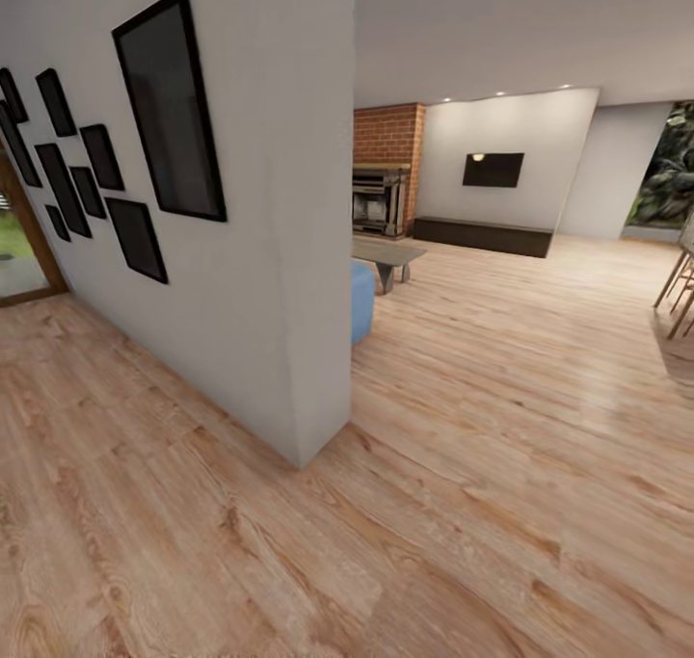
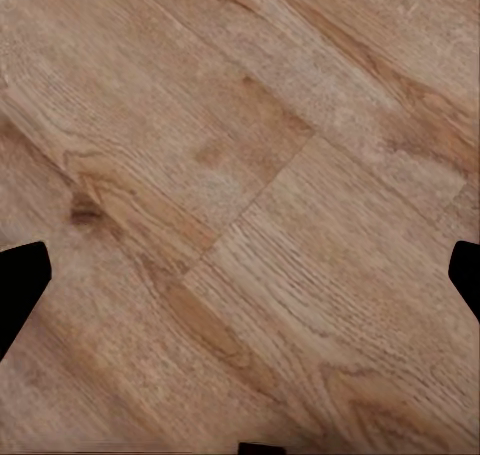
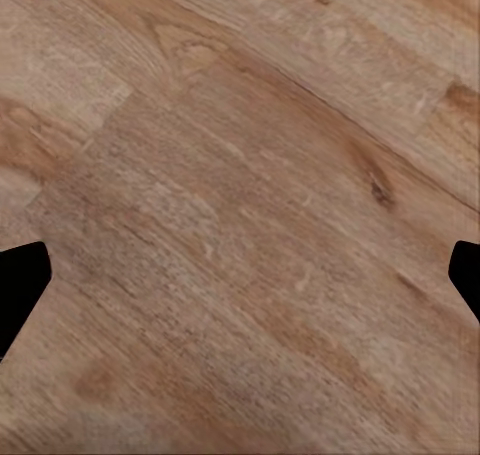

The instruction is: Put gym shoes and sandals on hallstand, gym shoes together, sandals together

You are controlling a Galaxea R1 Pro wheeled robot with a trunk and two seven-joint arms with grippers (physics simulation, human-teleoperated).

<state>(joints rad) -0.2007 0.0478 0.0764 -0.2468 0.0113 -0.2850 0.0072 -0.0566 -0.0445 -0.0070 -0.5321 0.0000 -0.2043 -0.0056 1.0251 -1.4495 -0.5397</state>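
Evidently the robot is in transit, searching: from the head, wood floor (image 1: 463, 504) runs past a white wall (image 1: 260, 282) hung with black frames (image 1: 172, 109) toward a lounge. Both wrist views look down on bare planks; the left gripper (image 2: 240, 275) and right gripper (image 3: 240, 275) stand spread wide, empty. Next comes finding shoes, sandals and rack.

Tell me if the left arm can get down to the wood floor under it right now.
Probably yes: the left gripper is open, its dark fingertips spread wide, and bare floor lies between them with nothing in the way. How far off the floor is can't be judged.
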